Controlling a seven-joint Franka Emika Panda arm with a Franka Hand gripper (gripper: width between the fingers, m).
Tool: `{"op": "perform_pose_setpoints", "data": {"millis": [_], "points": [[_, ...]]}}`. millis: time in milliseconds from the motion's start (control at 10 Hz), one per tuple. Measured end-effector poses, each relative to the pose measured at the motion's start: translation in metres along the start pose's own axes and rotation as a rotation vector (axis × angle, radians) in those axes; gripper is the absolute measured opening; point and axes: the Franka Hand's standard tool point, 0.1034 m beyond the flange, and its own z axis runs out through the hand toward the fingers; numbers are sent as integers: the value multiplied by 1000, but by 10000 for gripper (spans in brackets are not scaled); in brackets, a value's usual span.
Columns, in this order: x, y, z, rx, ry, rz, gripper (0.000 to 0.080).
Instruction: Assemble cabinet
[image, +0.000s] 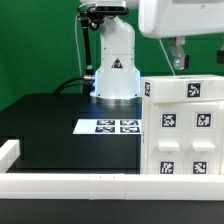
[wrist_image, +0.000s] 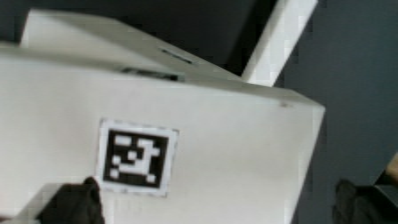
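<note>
The cabinet (image: 184, 130) is a large white boxy unit at the exterior view's right, with several black-and-white tags on its top and front. My gripper (image: 178, 54) hangs above its top, apart from it. In the wrist view the gripper (wrist_image: 217, 208) is open, its two dark fingertips (wrist_image: 71, 205) far apart with nothing between them. Below it lies the cabinet's white face (wrist_image: 231, 130) with one tag (wrist_image: 134, 155). One fingertip is over the white face, the other over the dark table beside the cabinet's edge.
The marker board (image: 108, 126) lies flat on the black table in front of the arm's base (image: 115, 75). A white rail (image: 70, 183) runs along the table's front edge and turns up the exterior view's left side.
</note>
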Motion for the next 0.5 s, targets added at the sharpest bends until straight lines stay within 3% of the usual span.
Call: {"op": "perform_pose_setpoints", "data": {"millis": [300,400,500], "points": [[-2,3,1,-1,-1,-165,649],[-2,5,0,-18,-6,-283,649],[1,7,-1,-53,-15,-430,649]]}}
